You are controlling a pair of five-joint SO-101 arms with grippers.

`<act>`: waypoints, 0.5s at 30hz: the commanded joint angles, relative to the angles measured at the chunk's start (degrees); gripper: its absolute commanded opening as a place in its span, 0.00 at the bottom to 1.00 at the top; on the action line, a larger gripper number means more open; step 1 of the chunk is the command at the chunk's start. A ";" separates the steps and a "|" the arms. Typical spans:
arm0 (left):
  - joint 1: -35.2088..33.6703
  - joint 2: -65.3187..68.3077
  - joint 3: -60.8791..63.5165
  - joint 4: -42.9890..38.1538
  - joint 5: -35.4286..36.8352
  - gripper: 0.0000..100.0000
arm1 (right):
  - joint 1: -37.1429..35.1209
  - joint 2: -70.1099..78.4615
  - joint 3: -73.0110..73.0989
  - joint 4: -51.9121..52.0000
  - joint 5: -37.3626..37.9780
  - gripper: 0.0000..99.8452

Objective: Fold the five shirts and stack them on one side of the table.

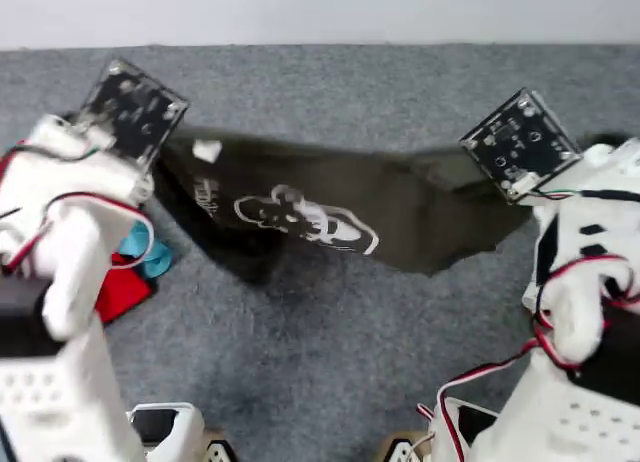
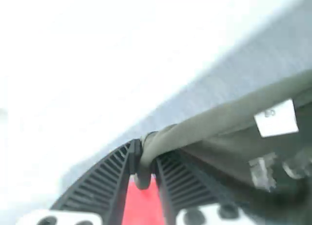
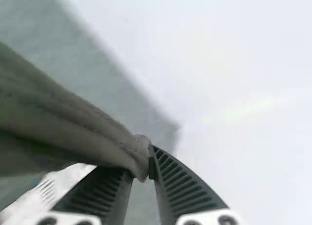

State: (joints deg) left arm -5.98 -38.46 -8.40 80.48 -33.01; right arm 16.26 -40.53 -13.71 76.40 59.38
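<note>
Desk (image 1: 300, 372) surface is grey and carpet-like where I look down on it. Toward the left edge, beside my left arm, red cloth (image 1: 122, 290) and teal cloth (image 1: 152, 257) lie bunched and touching. Past them, mid-desk, the olive shirt (image 1: 400, 207) with a white print hangs stretched between both arms, its shadow on the desk below. Left gripper (image 2: 145, 159) has its jaws pinched on a rolled shirt edge, with a white tag (image 2: 276, 119) just beside. Right gripper (image 3: 144, 164) has its jaws clamped on the opposite edge. I note a pale wall (image 1: 320, 12) beyond the far edge.
</note>
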 commanded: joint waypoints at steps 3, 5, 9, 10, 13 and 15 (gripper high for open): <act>-0.18 -4.48 -4.09 -11.16 0.18 0.01 | 0.31 -1.27 -6.15 -15.60 0.79 0.01; -0.18 -5.80 -4.09 -12.04 0.09 0.01 | 0.31 -1.27 -8.18 -20.35 1.58 0.01; 2.73 -8.97 -4.09 -7.82 -3.78 0.01 | 0.22 -1.27 -12.04 -25.98 3.69 0.01; 4.22 -10.02 -4.09 -6.15 -5.19 0.01 | 0.22 -1.27 -12.92 -26.86 3.78 0.01; 7.65 -13.80 -4.00 -3.16 -6.95 0.02 | 0.22 -1.63 -16.00 -27.38 4.40 0.01; 8.00 -15.91 -3.82 -3.16 -7.12 0.02 | 0.22 -2.68 -17.85 -27.12 4.31 0.01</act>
State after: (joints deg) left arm 0.79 -51.91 -10.68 76.97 -38.99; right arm 16.35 -41.76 -27.87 50.55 63.08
